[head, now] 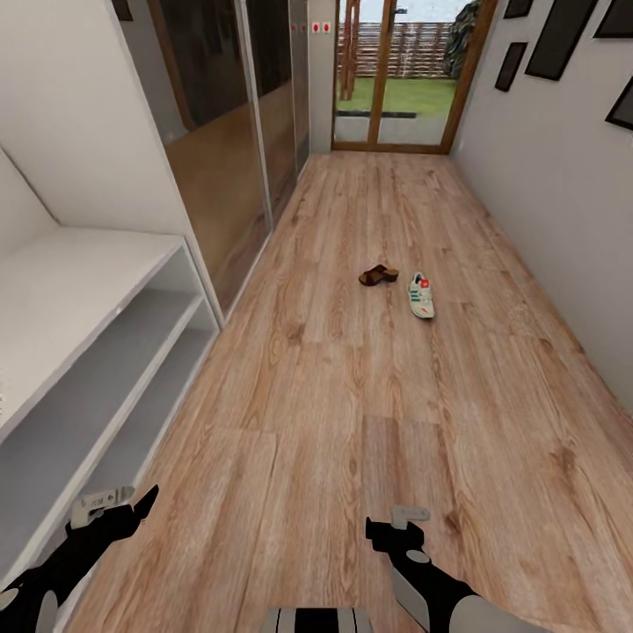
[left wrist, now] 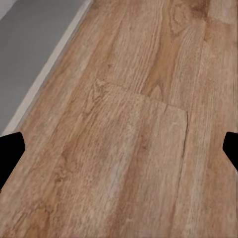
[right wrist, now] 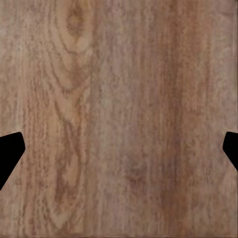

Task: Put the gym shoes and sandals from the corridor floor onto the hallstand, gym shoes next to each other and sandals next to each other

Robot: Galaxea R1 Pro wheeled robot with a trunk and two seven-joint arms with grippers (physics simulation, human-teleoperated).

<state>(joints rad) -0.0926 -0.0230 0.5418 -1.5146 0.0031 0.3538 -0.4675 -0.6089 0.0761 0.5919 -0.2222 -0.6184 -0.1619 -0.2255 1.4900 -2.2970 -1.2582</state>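
One white low gym shoe (head: 421, 295) with green side stripes and a red-orange mark at the tongue lies on the light brown wood-grain plank corridor floor (head: 352, 413), well down the corridor and toward its right-hand wall. Just beside it, toward the left, lies one dark reddish-brown leather sandal (head: 379, 275) with a tan footbed; the two are near each other but apart, with bare planks between them. Both rest on the floor, well apart from the pale grey hallstand with open shoe shelves (head: 79, 369), which stands against the left wall; its flat top and two open shelves below carry nothing that can be seen.

Beyond the hallstand along the same wall runs a dark glossy sliding-door panel (head: 220, 132) that reflects the floor. At the far end of the corridor, wood-framed glass doors (head: 400, 79) open onto grass and a slatted fence. Dark picture frames (head: 563, 35) hang on the right wall.

In the head view the black left end effector (head: 132, 510) hangs over the floor just beside the hallstand's lower edge, and the black right end effector (head: 391, 532) hangs over bare planks near the middle of the corridor. In each wrist view the two fingertips sit at opposite edges of the picture with only flooring between them, so both end effectors stand wide apart and hold nothing.
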